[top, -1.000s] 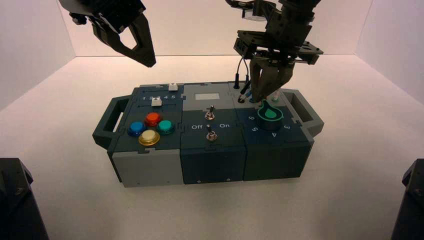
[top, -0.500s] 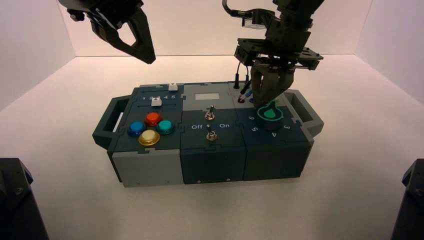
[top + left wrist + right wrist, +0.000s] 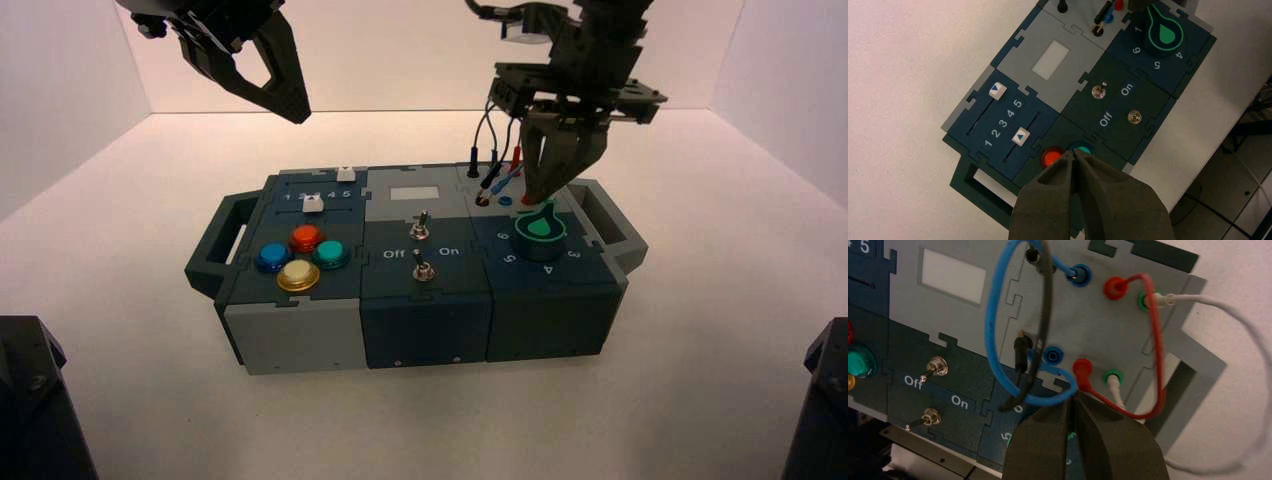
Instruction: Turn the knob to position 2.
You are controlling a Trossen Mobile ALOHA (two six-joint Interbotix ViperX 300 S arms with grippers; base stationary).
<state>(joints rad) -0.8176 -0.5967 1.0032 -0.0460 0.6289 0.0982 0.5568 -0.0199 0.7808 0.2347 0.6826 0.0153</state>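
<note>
The right gripper (image 3: 553, 190) is held just above the knob (image 3: 540, 226), fingers pressed together on nothing; the knob is seated at the box's (image 3: 290, 340) right end (by arced digits); the left gripper (image 3: 285, 95) is parked high, likewise closed.

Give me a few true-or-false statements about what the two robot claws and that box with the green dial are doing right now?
1. The right gripper hangs just above the knob. True.
2. The left gripper is pressing the orange button. False: it hovers high over the box's left end, touching nothing.
3. Both grippers' fingers are shut. True.
4. The box has four toggle switches. False: two, between "Off" and "On".
</note>
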